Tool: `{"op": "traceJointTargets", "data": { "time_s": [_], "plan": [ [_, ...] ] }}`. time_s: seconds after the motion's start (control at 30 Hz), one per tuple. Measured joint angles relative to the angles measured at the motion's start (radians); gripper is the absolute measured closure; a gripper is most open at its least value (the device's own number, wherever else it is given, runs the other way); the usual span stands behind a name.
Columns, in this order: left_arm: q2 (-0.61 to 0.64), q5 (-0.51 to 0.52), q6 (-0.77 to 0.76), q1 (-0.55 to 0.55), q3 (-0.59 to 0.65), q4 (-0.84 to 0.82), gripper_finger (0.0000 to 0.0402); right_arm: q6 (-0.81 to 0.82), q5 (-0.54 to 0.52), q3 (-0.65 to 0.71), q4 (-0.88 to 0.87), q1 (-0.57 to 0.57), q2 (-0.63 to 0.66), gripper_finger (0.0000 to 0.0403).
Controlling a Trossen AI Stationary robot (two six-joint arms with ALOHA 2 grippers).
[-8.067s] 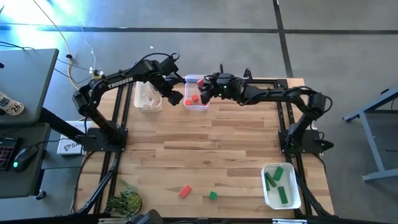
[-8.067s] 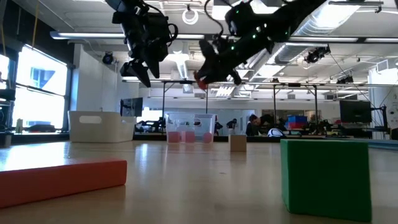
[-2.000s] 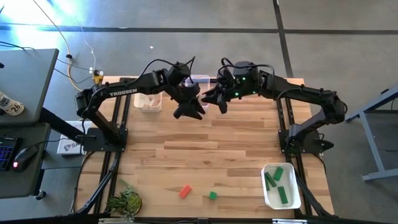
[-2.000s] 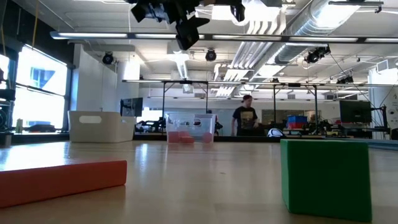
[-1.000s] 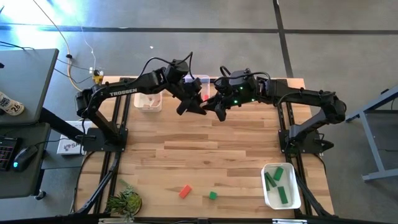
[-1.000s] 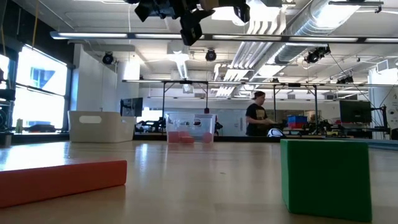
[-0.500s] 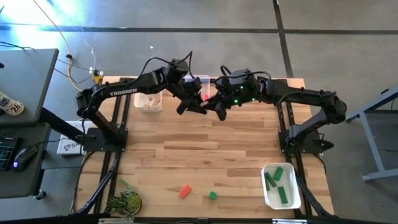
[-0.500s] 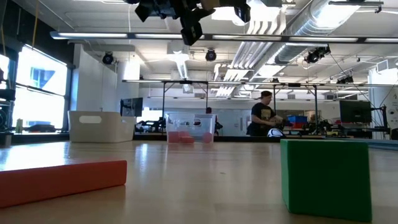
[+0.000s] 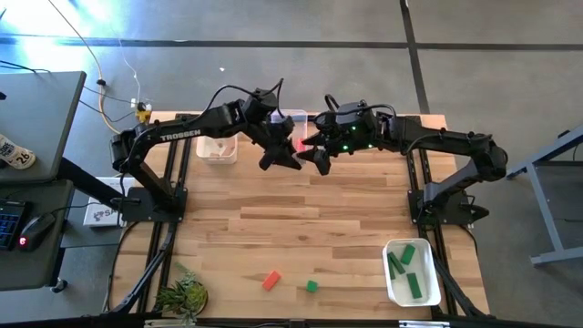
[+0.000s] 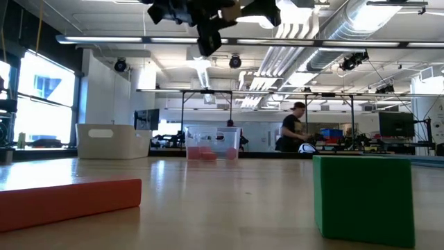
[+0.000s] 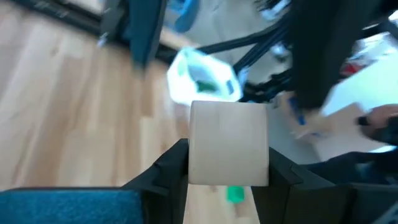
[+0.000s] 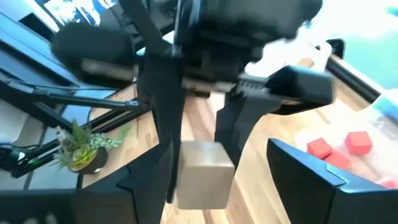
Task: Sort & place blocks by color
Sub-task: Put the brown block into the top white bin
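A plain light-wood block (image 11: 229, 143) hangs high above the far middle of the table, and my left gripper (image 9: 279, 157) is shut on it. My right gripper (image 9: 315, 153) faces it from the right. It is open, and in the right wrist view its fingers (image 12: 311, 174) stand wide on either side of the block (image 12: 202, 174), clear of it. A red-orange block (image 9: 271, 280) and a small green block (image 9: 311, 286) lie flat on the table near its front edge. My left gripper pinches the wood block by two opposite faces (image 11: 194, 155) between its two fingers (image 11: 168, 174). The block stands out past the fingertips and is lifted clear, far above the table. The fingers slant toward the table's right and near side.
A clear tub (image 9: 290, 123) with red blocks stands at the far edge, just behind the grippers. A white tub (image 9: 217, 146) is to its left. A white tub (image 9: 412, 271) with green blocks sits at the near right corner. A small plant (image 9: 182, 296) stands at the near left.
My right gripper has opened, and its fingers now stand apart from the wood block. The block stays in my left gripper, high above the table. Both arms have moved up and sideways. A person has walked past in the room behind.
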State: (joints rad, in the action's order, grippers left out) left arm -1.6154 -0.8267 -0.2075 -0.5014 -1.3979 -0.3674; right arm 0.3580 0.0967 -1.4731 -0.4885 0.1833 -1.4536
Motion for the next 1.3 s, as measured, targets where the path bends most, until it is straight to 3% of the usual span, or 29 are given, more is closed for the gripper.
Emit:
{"op": "traceJointTargets", "data": {
  "time_s": [0.17,0.43,0.7,0.87,1.3],
  "plan": [
    [0.000,0.135,0.068,-0.014,0.000,-0.148,0.0288,-0.001,-0.002,0.000,-0.001,0.031,0.008,0.0154],
    [0.000,0.582,0.122,-0.067,0.000,-0.476,0.0287,-0.027,0.007,0.000,-0.073,0.065,0.008,0.0153],
    [0.000,0.932,0.019,-0.134,0.023,-0.732,0.0287,-0.091,0.003,0.000,-0.126,0.104,0.008,0.0153],
    [0.000,1.013,-0.041,-0.182,0.049,-0.800,0.0287,-0.153,0.003,0.000,-0.128,0.126,0.008,0.0153],
    [0.000,1.049,-0.145,-0.287,0.169,-0.798,0.0287,-0.269,0.004,0.000,-0.183,0.191,0.008,0.0153]
  ]
}}
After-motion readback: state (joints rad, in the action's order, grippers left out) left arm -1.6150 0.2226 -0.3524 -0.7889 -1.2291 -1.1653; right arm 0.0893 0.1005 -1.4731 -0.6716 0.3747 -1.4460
